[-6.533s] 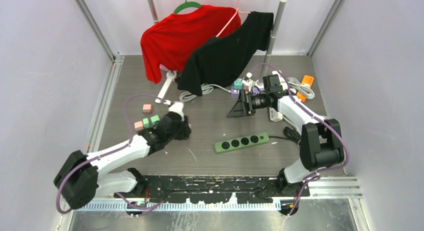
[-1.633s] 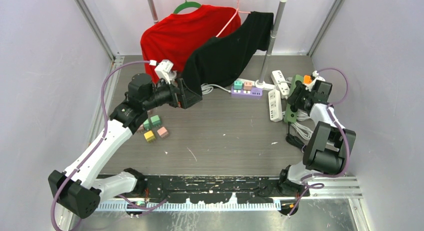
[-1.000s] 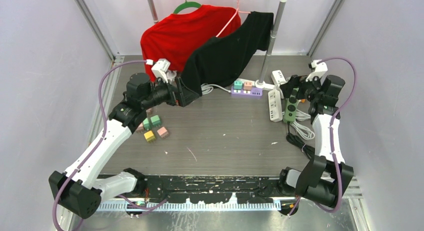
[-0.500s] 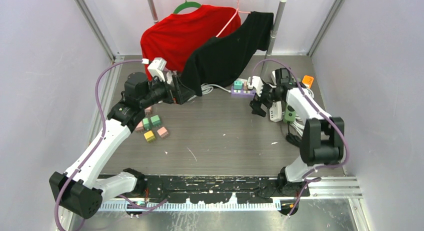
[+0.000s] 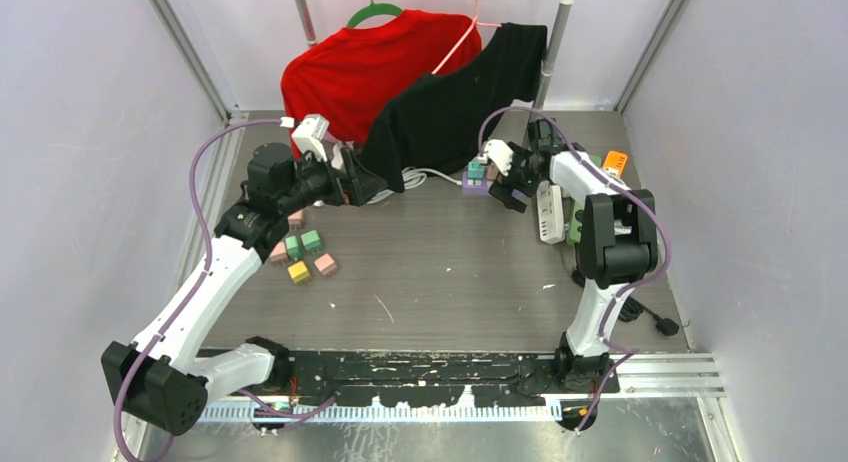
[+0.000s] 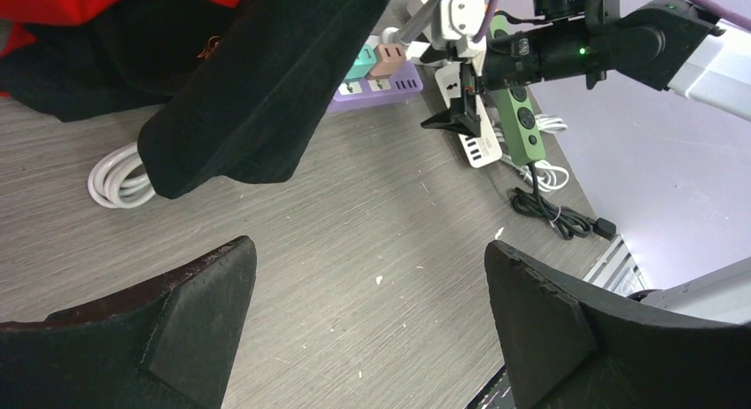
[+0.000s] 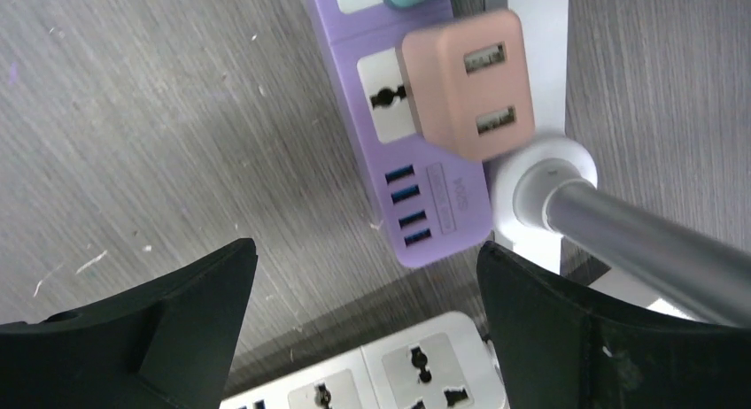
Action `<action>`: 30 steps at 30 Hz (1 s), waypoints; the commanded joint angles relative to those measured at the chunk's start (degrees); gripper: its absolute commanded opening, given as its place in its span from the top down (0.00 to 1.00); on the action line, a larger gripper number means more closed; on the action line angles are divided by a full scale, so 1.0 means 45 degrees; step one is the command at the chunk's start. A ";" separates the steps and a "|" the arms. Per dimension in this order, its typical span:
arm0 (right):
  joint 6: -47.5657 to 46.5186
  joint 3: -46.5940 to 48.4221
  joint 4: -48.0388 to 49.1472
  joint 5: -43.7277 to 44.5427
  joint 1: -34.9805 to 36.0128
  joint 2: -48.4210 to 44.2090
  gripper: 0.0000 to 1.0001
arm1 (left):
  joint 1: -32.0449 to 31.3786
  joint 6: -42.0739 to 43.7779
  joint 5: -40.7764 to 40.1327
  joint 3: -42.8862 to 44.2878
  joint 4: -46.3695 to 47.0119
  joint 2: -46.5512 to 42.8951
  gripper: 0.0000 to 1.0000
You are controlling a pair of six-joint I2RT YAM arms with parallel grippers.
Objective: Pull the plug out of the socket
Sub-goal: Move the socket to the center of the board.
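The right fingers (image 7: 133, 329), spread wide and empty, hover just above a purple strip (image 7: 425, 196) on the bench (image 5: 450, 272). A pink plug (image 7: 465, 81) sits in its socket, beside a teal plug (image 5: 476, 168). The left fingers (image 6: 133, 338), also wide open, hang near a black shirt (image 6: 266, 81).

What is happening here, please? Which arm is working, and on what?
The right gripper hovers over the purple power strip with its jaws open, close to the pink plug that sits in one of its sockets. A teal plug sits in the next socket. Nothing is gripped, so the plug is not yet pulled out. The left gripper hangs open beside the black shirt and holds nothing.
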 commanded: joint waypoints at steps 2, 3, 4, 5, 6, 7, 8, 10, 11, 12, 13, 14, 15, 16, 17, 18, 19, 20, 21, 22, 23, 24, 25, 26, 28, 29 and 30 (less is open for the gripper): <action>0.1380 0.0221 0.1948 0.1667 0.0561 0.0684 0.01 | 0.0297 -0.0068 0.0332 -0.0029 0.0695 0.0059 0.01; 0.1672 0.0188 0.2293 0.1946 0.0590 0.0801 0.01 | 0.0321 -0.0087 0.0354 -0.0030 0.0704 0.0053 0.01; 0.1960 0.0096 0.2729 0.2215 0.0621 0.0908 0.02 | 0.0348 -0.0112 0.0395 -0.0044 0.0732 0.0083 0.01; 0.2118 -0.0006 0.3077 0.2405 0.0627 0.0983 0.02 | 0.0359 -0.0132 0.0410 -0.0049 0.0757 0.0090 0.01; 0.2162 -0.0096 0.3301 0.2517 0.0633 0.1065 0.02 | 0.0390 -0.0164 0.0459 -0.0066 0.0795 0.0113 0.01; 0.2195 -0.0181 0.3485 0.2533 0.0619 0.1124 0.02 | 0.0416 -0.0207 0.0514 -0.0083 0.0817 0.0135 0.01; 0.2218 -0.0211 0.3557 0.2501 0.0630 0.1188 0.02 | 0.0419 -0.0280 0.0579 -0.0088 0.0854 0.0163 0.01; 0.2257 -0.0175 0.3532 0.2423 0.0665 0.1363 0.03 | 0.0451 -0.0342 0.0658 -0.0098 0.0898 0.0239 0.01; 0.2211 -0.0142 0.3441 0.2338 0.0672 0.1440 0.04 | 0.0453 -0.0378 0.0690 -0.0095 0.0910 0.0263 0.02; 0.2152 -0.0089 0.3303 0.2206 0.0707 0.1501 0.05 | 0.0455 -0.0373 0.0711 -0.0092 0.0916 0.0284 0.02; 0.2037 -0.0041 0.3102 0.2021 0.0741 0.1550 0.08 | 0.0468 -0.0372 0.0714 -0.0106 0.0920 0.0303 0.02; 0.1879 0.0068 0.2604 0.1709 0.0752 0.1575 0.11 | 0.0474 -0.0367 0.0707 -0.0108 0.0920 0.0306 0.02; 0.1712 0.0167 0.2199 0.1265 0.0768 0.1576 0.14 | 0.0495 -0.0359 0.0698 -0.0108 0.0906 0.0311 0.02; 0.1506 0.0242 0.1736 0.0812 0.0768 0.1562 0.17 | 0.0509 -0.0353 0.0688 -0.0108 0.0916 0.0307 0.02; 0.1171 0.0350 0.1202 0.0381 0.0770 0.1533 0.20 | 0.0526 -0.0355 0.0686 -0.0108 0.0920 0.0306 0.02; 0.0923 0.0441 0.0677 -0.0051 0.0758 0.1507 0.23 | 0.0538 -0.0363 0.0696 -0.0108 0.0913 0.0306 0.02; 0.0597 0.0555 0.0101 -0.0429 0.0769 0.1460 0.27 | 0.0556 -0.0369 0.0687 -0.0108 0.0919 0.0316 0.02; 0.0248 0.0657 -0.0555 -0.0991 0.0770 0.1410 0.31 | 0.0549 -0.0367 0.0696 -0.0108 0.0905 0.0320 0.02; -0.0181 0.0731 -0.1152 -0.1409 0.0768 0.1321 0.35 | 0.0575 -0.0354 0.0687 -0.0108 0.0916 0.0315 0.02; -0.0618 0.0728 -0.1764 -0.1796 0.0760 0.1205 0.41 | 0.0588 -0.0367 0.0691 -0.0108 0.0920 0.0307 0.02; -0.1163 0.0720 -0.2460 -0.2259 0.0769 0.1073 0.44 | 0.0597 -0.0376 0.0687 -0.0113 0.0920 0.0311 0.02; -0.1534 0.0618 -0.2953 -0.2495 0.0765 0.0899 0.46 | 0.0588 -0.0385 0.0686 -0.0111 0.0920 0.0309 0.02; -0.1497 0.0421 -0.3029 -0.2561 0.0789 0.0737 0.48 | 0.0606 -0.0383 0.0708 -0.0118 0.0920 0.0309 0.02; -0.1324 0.0243 -0.2963 -0.2496 0.0805 0.0615 0.48 | 0.0606 -0.0400 0.0701 -0.0126 0.0935 0.0306 0.02; -0.0947 -0.0088 -0.2625 -0.2071 0.0798 0.0509 0.47 | 0.0616 -0.0421 0.0741 -0.0127 0.0958 0.0331 0.02; -0.0653 -0.0192 -0.2375 -0.1847 0.0806 0.0505 0.45 | 0.0603 -0.0439 0.0771 -0.0127 0.0974 0.0326 0.02; -0.0501 -0.0291 -0.2210 -0.1716 0.0809 0.0532 0.43 | 0.0611 -0.0435 0.0765 -0.0145 0.0978 0.0335 0.02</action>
